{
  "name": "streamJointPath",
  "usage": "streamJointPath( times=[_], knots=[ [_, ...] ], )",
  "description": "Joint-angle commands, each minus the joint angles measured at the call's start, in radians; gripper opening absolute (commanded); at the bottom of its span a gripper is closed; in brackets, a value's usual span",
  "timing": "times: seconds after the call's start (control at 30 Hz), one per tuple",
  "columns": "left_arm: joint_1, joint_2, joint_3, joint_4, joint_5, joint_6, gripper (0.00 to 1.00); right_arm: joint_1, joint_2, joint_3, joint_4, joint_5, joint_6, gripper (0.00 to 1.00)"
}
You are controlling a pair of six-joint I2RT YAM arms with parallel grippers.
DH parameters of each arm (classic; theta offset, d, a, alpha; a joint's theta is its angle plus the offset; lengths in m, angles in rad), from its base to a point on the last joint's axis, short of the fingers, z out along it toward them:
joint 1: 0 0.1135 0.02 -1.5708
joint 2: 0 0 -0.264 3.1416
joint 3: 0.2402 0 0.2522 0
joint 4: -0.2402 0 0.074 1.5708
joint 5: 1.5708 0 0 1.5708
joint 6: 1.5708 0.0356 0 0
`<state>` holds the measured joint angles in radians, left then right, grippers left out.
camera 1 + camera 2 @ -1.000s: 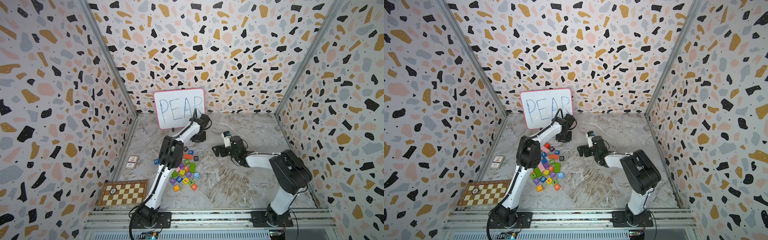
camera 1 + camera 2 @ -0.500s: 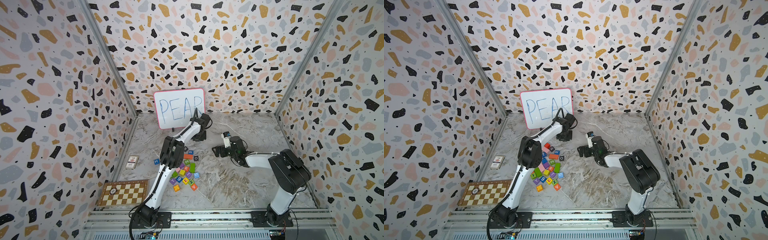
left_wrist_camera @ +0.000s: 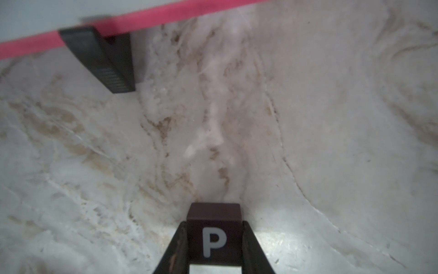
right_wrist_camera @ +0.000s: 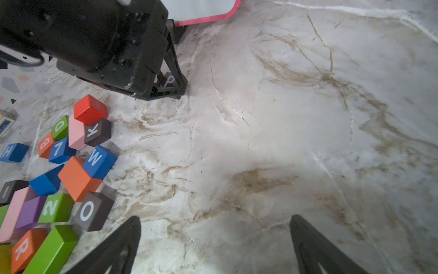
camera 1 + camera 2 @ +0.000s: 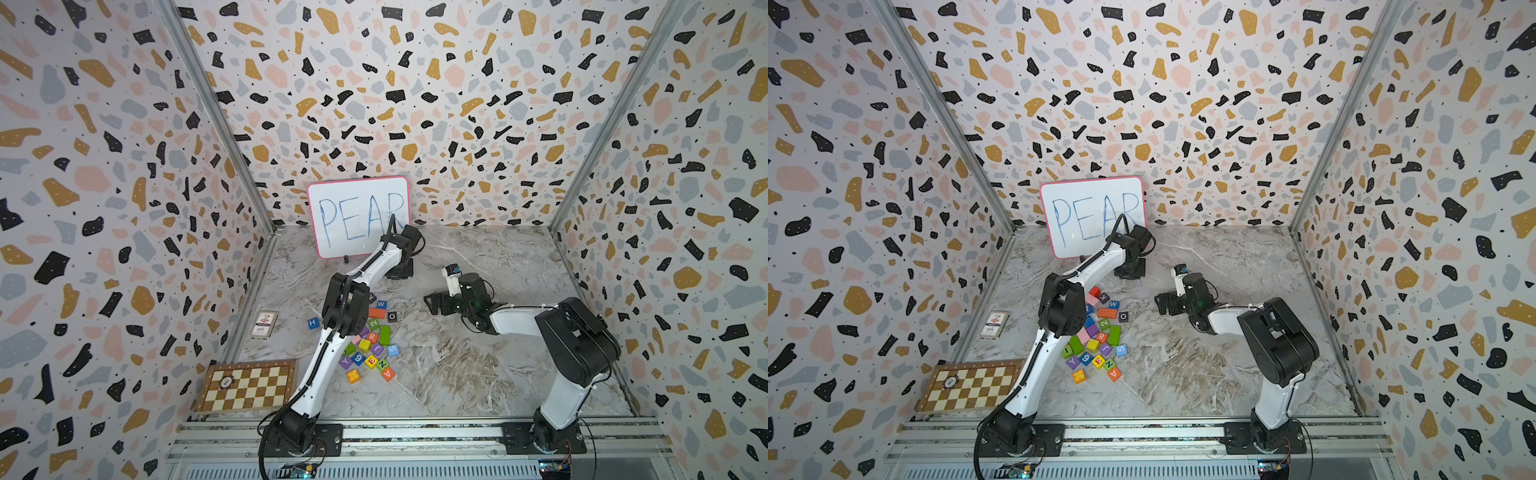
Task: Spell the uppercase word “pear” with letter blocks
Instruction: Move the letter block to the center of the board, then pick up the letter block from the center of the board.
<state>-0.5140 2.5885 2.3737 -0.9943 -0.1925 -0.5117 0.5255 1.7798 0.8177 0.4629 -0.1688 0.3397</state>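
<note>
Left claw (image 3: 214, 225) of mine is clamped on one black block (image 3: 214, 239) marked P, with one whiteboard (image 5: 359, 220) reading PEAR just ahead of it. Behind it, in the pile (image 5: 365, 345), I count one E (image 5: 371, 362), one A (image 5: 387, 373) and one R (image 4: 22, 249). My right claw (image 4: 214, 219) stands wide, holding nothing.

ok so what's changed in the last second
The left gripper stayed closed on the P block and carried it a little forward and to the right, by the whiteboard. The right gripper stayed open and still, and the pile of blocks did not move.
</note>
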Motion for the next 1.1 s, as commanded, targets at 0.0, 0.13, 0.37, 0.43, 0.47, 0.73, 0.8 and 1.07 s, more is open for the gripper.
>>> streamJointPath(
  times=[0.0,0.13,0.37,0.43,0.47,0.73,0.8,1.07],
  knots=[
    [0.008,0.021,0.016,-0.017,-0.014,0.006,0.3,-0.002,-0.007,0.017,-0.009,-0.009,0.003,0.99],
    [0.008,0.015,0.016,-0.017,-0.015,0.008,0.34,-0.002,-0.01,0.017,-0.011,-0.009,0.004,0.99],
    [0.008,-0.003,0.015,-0.018,-0.017,0.012,0.37,-0.001,-0.017,0.017,-0.015,-0.008,0.003,0.99],
    [0.008,-0.011,0.013,-0.018,-0.018,0.011,0.38,-0.002,-0.02,0.017,-0.017,-0.008,0.002,0.99],
    [0.008,-0.015,0.013,-0.02,-0.019,0.012,0.39,-0.002,-0.022,0.018,-0.018,-0.007,0.002,0.99],
    [0.008,-0.103,-0.006,-0.026,-0.035,0.027,0.48,0.001,-0.024,0.027,-0.036,-0.02,0.017,1.0],
    [0.006,-0.14,-0.027,-0.026,-0.032,0.023,0.5,0.002,-0.027,0.036,-0.05,-0.024,0.019,1.0],
    [-0.02,-0.414,-0.29,-0.037,-0.014,-0.032,0.57,0.108,-0.105,0.093,-0.252,0.073,-0.014,1.0]
  ],
)
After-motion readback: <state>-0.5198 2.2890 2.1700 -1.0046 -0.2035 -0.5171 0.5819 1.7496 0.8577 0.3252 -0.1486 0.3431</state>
